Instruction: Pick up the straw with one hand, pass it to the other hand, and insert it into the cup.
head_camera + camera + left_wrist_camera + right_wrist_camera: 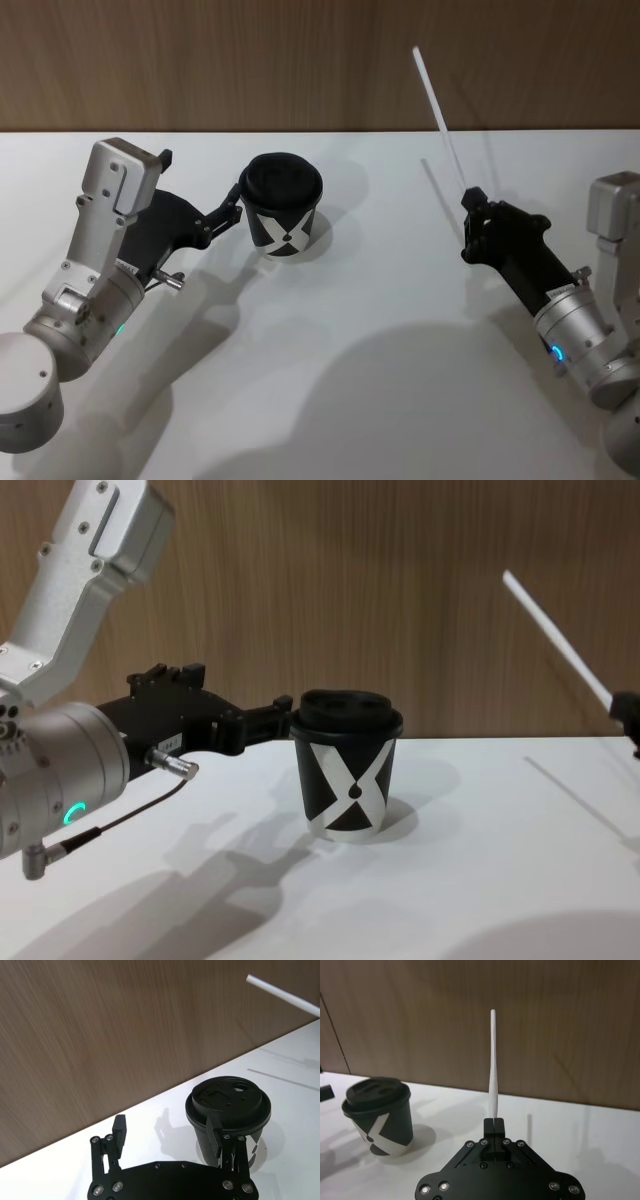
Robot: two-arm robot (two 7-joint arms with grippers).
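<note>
Straw: the straw [440, 115] is in the air well to the right of the cup [283, 215], off the surface [380, 380]. It stands up from my right gripper [493, 1125] and leans away from it toward the wooden wall [300, 60].
Right fingers: pressed together on the lower end of the straw, so most of its length is free above them.
Left fingers: my left gripper [167, 1132] is spread apart just left of the cup. One finger is against the cup's side under the lid [227, 1097], the other is well clear of it.
Cup: upright on the surface, lid on.
Step, as I judge it: passing the straw across.
How to do it well: bring the two grippers together, and take the straw on its free part, apart from the right fingers. Close the left firmly before the right lets go, and keep the straw nearly straight for the lid opening.
</note>
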